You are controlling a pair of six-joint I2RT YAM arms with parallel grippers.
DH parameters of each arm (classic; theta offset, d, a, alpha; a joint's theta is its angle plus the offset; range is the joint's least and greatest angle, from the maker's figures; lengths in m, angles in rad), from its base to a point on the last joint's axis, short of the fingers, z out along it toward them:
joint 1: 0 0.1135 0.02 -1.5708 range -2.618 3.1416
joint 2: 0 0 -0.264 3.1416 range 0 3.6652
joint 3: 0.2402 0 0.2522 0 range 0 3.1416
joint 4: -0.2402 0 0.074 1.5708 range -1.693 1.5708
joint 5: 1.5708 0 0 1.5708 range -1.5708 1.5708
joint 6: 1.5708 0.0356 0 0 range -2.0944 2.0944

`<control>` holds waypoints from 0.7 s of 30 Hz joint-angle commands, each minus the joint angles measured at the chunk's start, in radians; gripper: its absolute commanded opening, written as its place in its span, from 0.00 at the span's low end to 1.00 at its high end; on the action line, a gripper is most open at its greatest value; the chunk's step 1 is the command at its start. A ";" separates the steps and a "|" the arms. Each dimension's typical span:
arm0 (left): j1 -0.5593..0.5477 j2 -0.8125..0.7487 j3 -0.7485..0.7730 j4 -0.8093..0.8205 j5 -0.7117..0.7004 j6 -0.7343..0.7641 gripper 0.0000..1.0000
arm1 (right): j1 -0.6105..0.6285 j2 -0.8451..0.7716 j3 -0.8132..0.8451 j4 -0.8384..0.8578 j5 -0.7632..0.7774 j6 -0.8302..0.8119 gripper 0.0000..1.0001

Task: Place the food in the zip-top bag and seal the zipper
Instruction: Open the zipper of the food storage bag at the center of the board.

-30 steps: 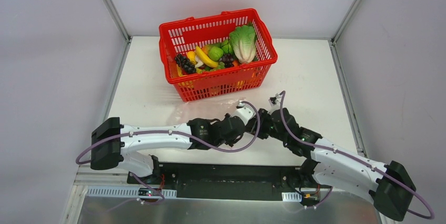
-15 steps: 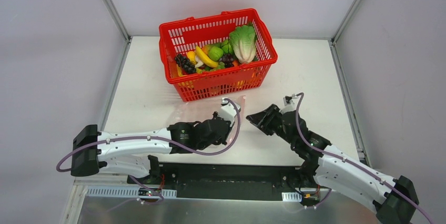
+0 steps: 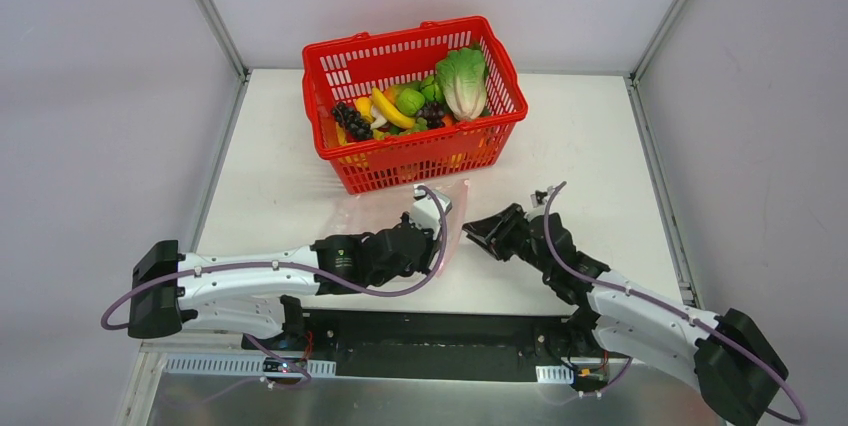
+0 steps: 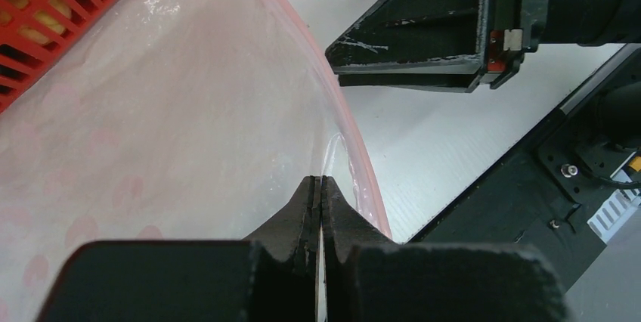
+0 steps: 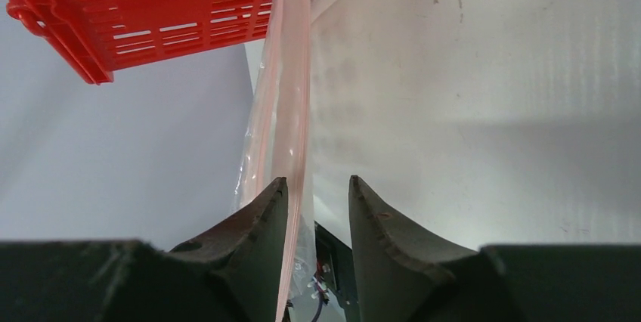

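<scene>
**Left gripper (image 4: 319,182) lifting the zip-top bag (image 4: 166,110) for the right gripper (image 5: 317,186)**

The left gripper is pinching the clear film, fingers pressed together, just inside the zipper (image 5: 293,50), probably raising that edge so the mouth can be parted. The right gripper is hovering with fingers apart. The pink strip is running into the gap beside one finger, unclamped. The food (image 3: 430,96) is lying in the red basket (image 3: 420,161) beyond both fingertips, none bagged yet.

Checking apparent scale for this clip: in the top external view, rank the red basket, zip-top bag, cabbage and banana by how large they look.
1. red basket
2. zip-top bag, though the left arm covers part of it
3. cabbage
4. banana
</scene>
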 commanded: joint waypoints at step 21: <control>0.003 -0.063 -0.031 0.067 -0.006 -0.004 0.00 | -0.060 0.126 -0.010 0.331 -0.231 0.067 0.40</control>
